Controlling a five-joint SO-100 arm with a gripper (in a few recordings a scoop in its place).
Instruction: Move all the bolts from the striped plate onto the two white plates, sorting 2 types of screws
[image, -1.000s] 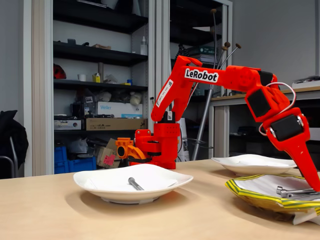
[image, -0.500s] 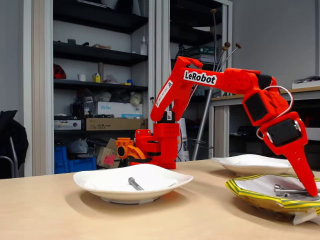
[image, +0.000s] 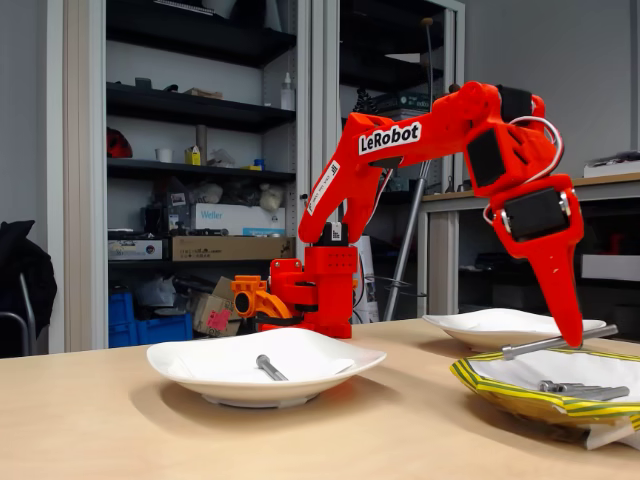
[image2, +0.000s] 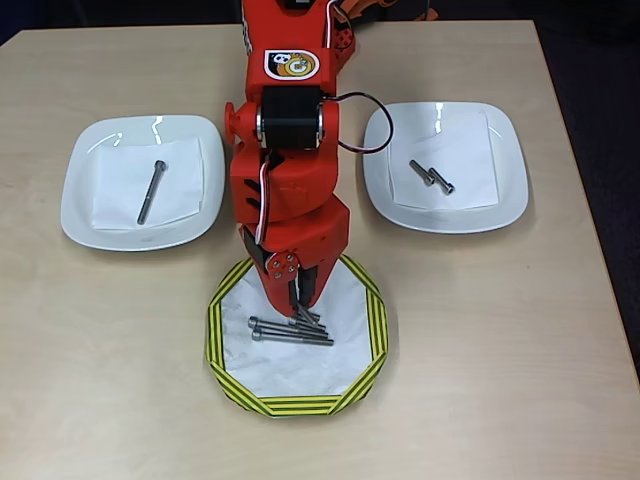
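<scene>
My red gripper hangs above the striped plate, shut on a long grey bolt that lies almost level across its tips. From overhead the gripper covers the upper middle of the striped plate. Several bolts still lie on that plate's white inside, just below the fingers. The left white plate holds one long thin bolt. On the right white plate lie two short thick bolts.
The arm's base stands at the back of the table between the two white plates. Shelves and a desk are behind the table. Bare tabletop lies to the right and left of the striped plate.
The gripper has risen out of the striped plate, lifting one long bolt with it. The arm's elbow has swung upward.
</scene>
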